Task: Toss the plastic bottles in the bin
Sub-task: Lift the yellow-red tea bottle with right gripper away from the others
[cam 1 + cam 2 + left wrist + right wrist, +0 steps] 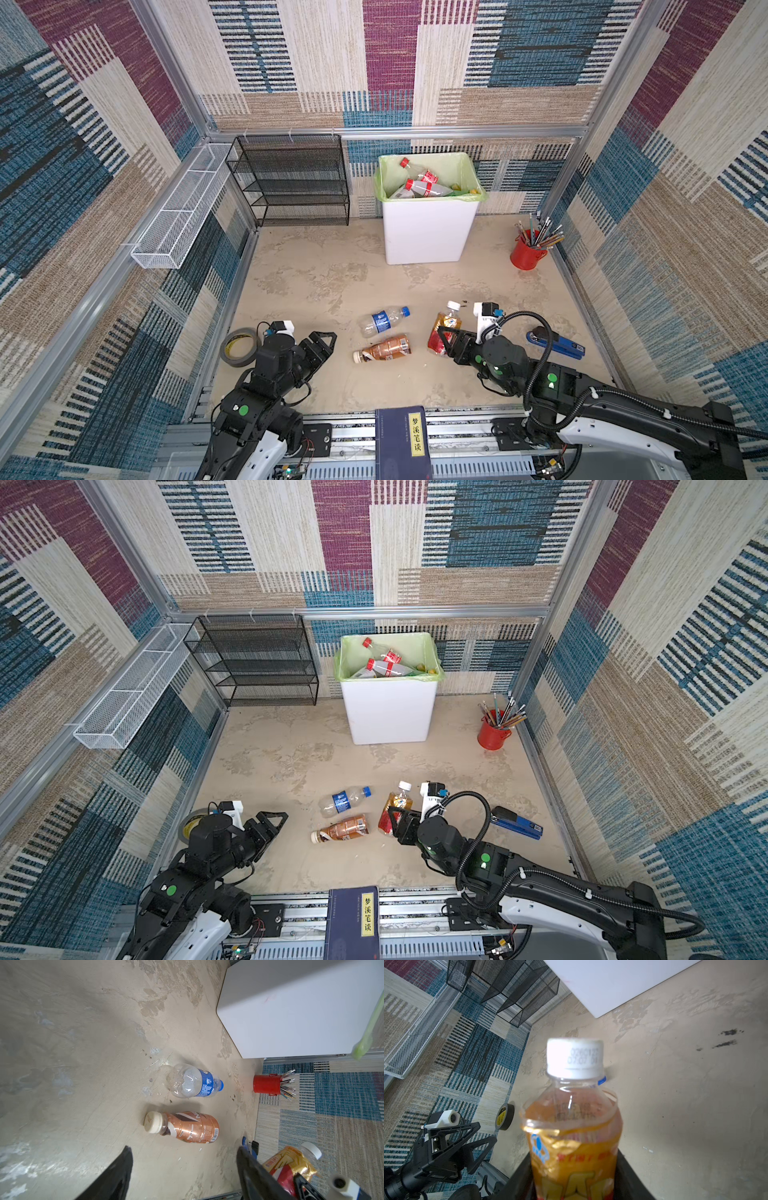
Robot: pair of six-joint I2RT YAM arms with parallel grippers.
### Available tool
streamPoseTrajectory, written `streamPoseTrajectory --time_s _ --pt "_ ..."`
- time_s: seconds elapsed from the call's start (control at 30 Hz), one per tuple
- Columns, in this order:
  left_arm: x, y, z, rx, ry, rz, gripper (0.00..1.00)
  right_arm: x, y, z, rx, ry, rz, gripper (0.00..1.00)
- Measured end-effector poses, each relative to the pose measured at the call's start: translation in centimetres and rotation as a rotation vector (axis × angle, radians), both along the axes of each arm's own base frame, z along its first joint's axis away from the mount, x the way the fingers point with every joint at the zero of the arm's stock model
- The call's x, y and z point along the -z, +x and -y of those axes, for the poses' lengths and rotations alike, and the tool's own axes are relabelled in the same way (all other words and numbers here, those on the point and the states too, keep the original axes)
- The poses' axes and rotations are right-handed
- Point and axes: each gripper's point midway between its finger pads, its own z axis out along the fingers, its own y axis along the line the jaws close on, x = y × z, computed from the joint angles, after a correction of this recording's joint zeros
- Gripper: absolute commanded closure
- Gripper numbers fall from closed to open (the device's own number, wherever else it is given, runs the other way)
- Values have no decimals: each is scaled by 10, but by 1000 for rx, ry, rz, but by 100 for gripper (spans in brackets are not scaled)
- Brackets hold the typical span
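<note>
While the right claw (pixel 441 341) clamps the white-capped tea bottle (pixel 448 320), step reads pickup | left claw (pixel 330 343) apart, empty | next, likely: lift over bin (pixel 424 237) rim

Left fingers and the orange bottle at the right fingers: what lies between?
The brown bottle, on its side, lies between the left fingers and the orange bottle; both top views show it.
</note>
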Motion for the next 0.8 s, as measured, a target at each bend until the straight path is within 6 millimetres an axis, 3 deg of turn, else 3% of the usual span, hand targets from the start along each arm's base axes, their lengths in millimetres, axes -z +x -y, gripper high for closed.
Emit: streamPoseTrajectory --time_s 0.23,0.53,0.8 --pt "-7 25 -1 -42 29 11 22 17 -2 24 56 52 42 60" --pt "-15 38 -10 -106 66 48 22 -2 0 53 132 112 166 61" --pt "-11 59 -3 -104 73 48 21 -5 7 65 192 67 228 61"
